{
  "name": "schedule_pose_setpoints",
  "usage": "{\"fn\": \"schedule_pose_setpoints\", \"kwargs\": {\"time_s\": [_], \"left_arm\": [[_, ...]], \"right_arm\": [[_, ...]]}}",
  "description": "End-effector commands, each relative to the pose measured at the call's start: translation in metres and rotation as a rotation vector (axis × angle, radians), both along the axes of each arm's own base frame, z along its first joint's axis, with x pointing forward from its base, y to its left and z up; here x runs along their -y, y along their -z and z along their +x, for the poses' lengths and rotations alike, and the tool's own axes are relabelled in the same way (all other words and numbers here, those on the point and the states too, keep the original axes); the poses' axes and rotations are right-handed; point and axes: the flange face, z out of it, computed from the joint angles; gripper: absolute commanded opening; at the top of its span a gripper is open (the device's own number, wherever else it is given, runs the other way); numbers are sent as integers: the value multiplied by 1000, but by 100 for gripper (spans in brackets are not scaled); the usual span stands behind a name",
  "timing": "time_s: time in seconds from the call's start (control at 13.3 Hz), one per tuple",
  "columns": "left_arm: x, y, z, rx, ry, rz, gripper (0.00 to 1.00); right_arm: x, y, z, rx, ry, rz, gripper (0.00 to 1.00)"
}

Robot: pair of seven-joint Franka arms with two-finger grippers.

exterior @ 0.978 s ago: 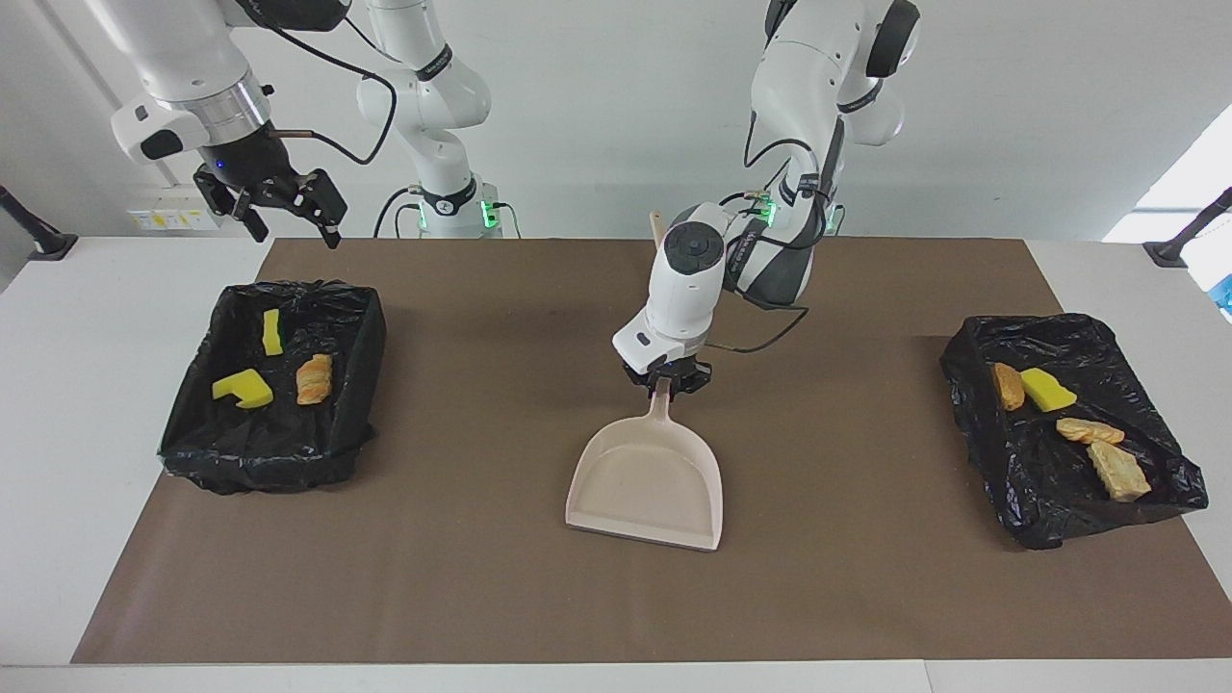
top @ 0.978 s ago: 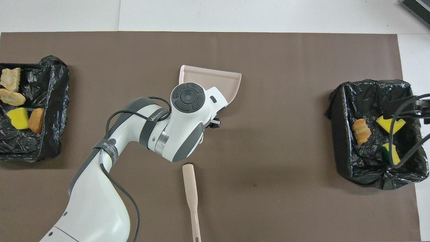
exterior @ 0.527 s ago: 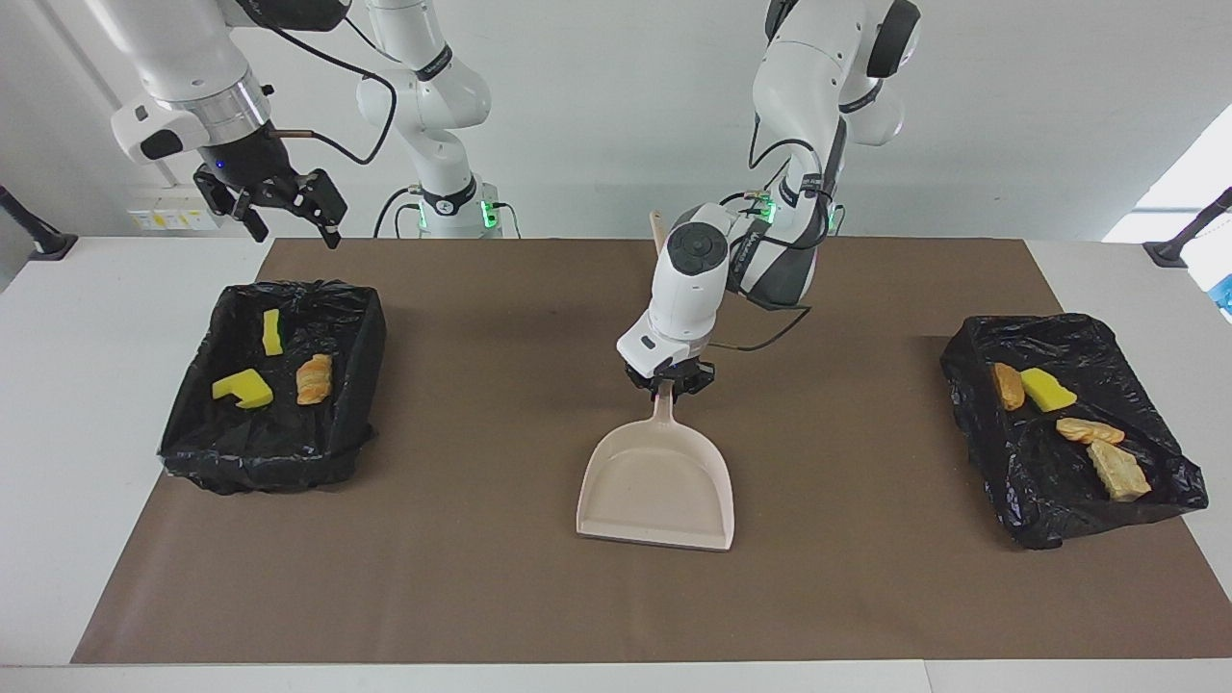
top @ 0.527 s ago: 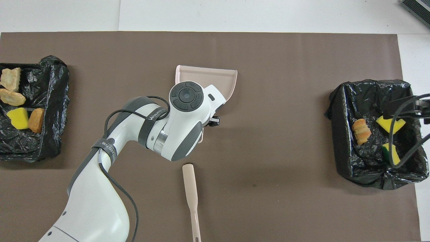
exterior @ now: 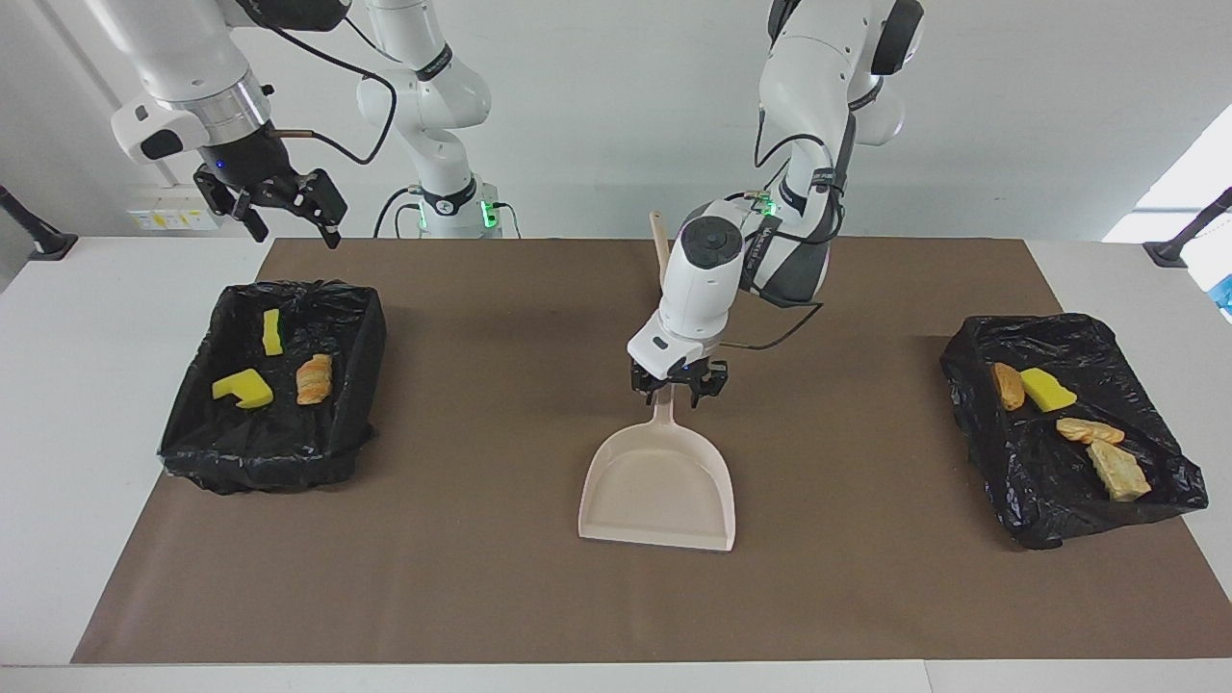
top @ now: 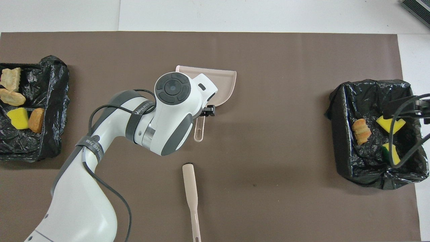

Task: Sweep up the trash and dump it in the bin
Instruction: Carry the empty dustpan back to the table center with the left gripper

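Note:
The beige dustpan (exterior: 659, 486) lies flat in the middle of the brown mat, its handle (top: 199, 129) pointing toward the robots. My left gripper (exterior: 679, 385) hangs just over the handle's base, next to the pan, open, with a fingertip on each side and nothing gripped. The trash lies in two black-lined bins. The bin (exterior: 192, 423) at the right arm's end holds a yellow piece (exterior: 243, 387), a yellow strip (exterior: 272, 330) and an orange scrap (exterior: 315, 377). The bin (exterior: 1039, 520) at the left arm's end holds several scraps (exterior: 1090, 430). My right gripper (exterior: 289, 207) waits open, high over its bin's edge.
The beige hand brush (top: 190, 188) lies on the mat, nearer to the robots than the dustpan; its head and handle both show. The brown mat (exterior: 462, 577) covers most of the white table. Cables of the right arm hang over the bin (top: 339, 141) at its end.
My left gripper has opened, let go of the dustpan handle and lifted a little. Before that the dustpan slid slightly toward the left arm's end. The right arm has stayed put.

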Motion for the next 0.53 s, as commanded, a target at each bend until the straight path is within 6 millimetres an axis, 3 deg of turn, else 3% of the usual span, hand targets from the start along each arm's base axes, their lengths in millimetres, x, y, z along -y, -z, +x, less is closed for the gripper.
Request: {"fn": "schedule_pose_setpoints", "kwargs": {"time_s": [0.0, 0.23, 0.45], "left_arm": [[-43, -35, 11, 2, -58, -7, 100], [-87, -46, 29, -6, -123, -3, 100], [-154, -69, 44, -18, -142, 7, 100]], "right_arm": [[0, -2, -5, 4, 18, -1, 100], [-1, -2, -5, 4, 16, -1, 100], [0, -2, -5, 4, 18, -1, 100]]}}
